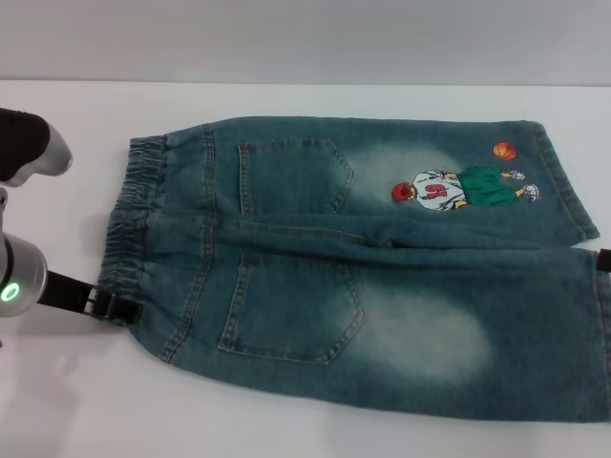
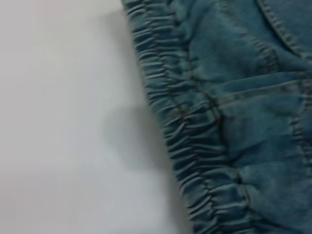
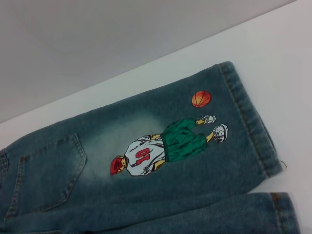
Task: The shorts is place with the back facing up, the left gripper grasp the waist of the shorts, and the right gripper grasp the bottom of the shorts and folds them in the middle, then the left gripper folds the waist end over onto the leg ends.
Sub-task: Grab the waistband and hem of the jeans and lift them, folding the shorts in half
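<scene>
The blue denim shorts (image 1: pixel 363 267) lie flat on the white table, back pockets facing up. The elastic waist (image 1: pixel 129 224) is on the left and the leg ends (image 1: pixel 573 191) are on the right. The far leg carries a basketball-player print (image 1: pixel 463 188), which the right wrist view also shows as the print (image 3: pixel 165 146). My left gripper (image 1: pixel 119 307) is low at the near corner of the waist, touching its edge. The left wrist view shows the gathered waistband (image 2: pixel 195 146) close up. Only a dark tip of my right gripper (image 1: pixel 605 260) shows, at the right edge by the near leg's hem.
The white table (image 1: pixel 57 401) extends around the shorts on all sides. A grey wall (image 1: pixel 305 38) rises behind its far edge. The left arm's silver body with a green light (image 1: pixel 14 286) stands at the left edge.
</scene>
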Robot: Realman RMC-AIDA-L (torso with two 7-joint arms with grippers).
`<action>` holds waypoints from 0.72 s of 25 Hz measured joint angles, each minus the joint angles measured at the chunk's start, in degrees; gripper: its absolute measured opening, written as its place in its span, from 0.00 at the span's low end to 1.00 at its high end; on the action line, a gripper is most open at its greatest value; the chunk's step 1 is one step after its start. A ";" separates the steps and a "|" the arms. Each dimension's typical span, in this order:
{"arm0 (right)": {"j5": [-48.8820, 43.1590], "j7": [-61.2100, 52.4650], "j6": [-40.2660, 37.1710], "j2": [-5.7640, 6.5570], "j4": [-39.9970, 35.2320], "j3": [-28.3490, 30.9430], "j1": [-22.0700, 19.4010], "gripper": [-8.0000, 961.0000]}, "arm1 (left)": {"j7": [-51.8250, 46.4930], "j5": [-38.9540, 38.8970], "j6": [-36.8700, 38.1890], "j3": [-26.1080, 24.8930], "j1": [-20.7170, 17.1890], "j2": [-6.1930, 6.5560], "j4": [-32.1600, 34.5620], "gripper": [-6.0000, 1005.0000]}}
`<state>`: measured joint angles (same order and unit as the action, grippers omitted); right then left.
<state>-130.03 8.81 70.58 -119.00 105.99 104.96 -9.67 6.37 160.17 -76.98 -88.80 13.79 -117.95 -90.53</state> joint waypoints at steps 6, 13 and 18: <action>0.17 0.00 -0.01 0.00 0.00 -0.01 0.00 0.63 | -0.16 0.18 0.31 0.02 0.09 0.00 0.82 0.83; 0.22 0.01 -0.01 0.00 0.00 -0.01 0.06 0.63 | 0.03 -1.41 -0.61 0.88 0.64 -0.15 1.04 0.83; -0.02 0.09 -0.01 0.00 -0.40 -0.01 0.47 0.63 | 0.42 -2.39 -1.37 1.17 0.86 -0.17 0.32 0.83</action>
<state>-130.05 8.90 70.57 -119.01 105.60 104.95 -9.19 6.79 157.77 -78.35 -87.62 14.65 -118.12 -90.21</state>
